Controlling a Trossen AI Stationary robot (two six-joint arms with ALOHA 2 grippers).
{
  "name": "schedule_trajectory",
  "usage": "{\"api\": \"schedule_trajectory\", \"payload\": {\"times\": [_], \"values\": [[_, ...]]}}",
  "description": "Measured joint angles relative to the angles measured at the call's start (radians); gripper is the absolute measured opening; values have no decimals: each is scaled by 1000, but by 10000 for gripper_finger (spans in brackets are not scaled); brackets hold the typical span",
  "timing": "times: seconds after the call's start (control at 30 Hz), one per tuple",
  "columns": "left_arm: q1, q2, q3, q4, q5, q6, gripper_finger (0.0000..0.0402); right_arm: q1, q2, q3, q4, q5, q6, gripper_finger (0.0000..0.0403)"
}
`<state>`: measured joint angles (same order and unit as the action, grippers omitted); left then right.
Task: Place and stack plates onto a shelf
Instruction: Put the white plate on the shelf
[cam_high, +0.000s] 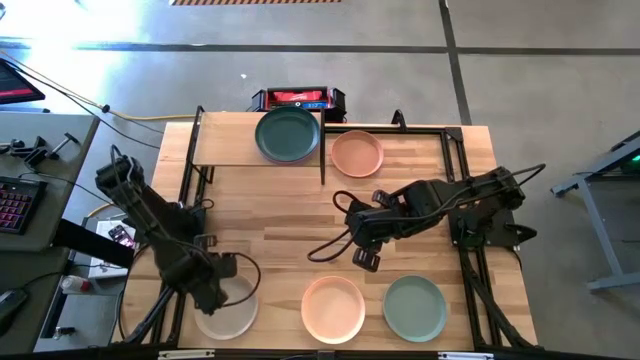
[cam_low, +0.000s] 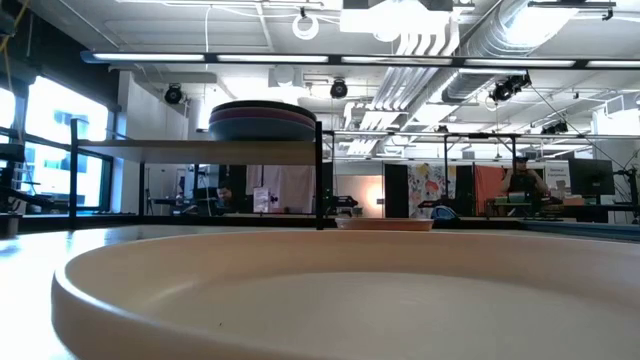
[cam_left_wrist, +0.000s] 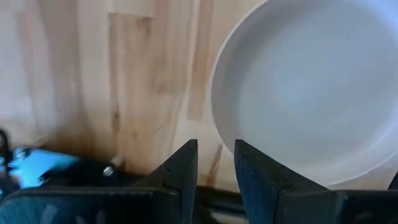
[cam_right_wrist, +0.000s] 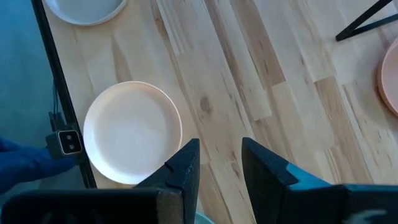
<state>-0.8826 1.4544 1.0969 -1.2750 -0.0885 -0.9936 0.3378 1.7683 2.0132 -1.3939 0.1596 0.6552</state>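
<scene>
The shelf (cam_high: 225, 140) stands at the table's far left. It carries a stack of plates with a dark teal one on top (cam_high: 288, 135); the low view shows the stack (cam_low: 262, 120) from the side. A peach plate (cam_high: 357, 153) lies on the table beside the shelf. Along the near edge lie a beige plate (cam_high: 228, 308), a pale pink plate (cam_high: 333, 308) and a sage green plate (cam_high: 414, 307). My left gripper (cam_high: 215, 290) hovers open over the beige plate's left rim (cam_left_wrist: 214, 124). My right gripper (cam_high: 365, 255) is open above mid-table, beyond the pale pink plate (cam_right_wrist: 130, 134).
A black metal frame (cam_high: 455, 140) runs along the table's right side and far edge. A red and black box (cam_high: 297, 99) sits beyond the far edge. Cables trail from the right arm across mid-table (cam_high: 330, 245). Bare wood lies between the shelf and the near plates.
</scene>
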Motion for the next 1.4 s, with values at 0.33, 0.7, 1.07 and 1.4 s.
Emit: {"api": "schedule_trajectory", "payload": {"times": [0.33,0.7,1.07,1.4], "values": [[-76,0,-133,203,-6,0,94,5,0,0,0,33,-3,99],[-79,0,-236,290,-2,-26,94,5,0,0,1,34,0,99],[-79,0,-313,358,-2,-76,94,5,0,0,3,33,0,99],[-79,0,-333,385,-3,-86,94,6,0,0,22,33,0,99]]}}
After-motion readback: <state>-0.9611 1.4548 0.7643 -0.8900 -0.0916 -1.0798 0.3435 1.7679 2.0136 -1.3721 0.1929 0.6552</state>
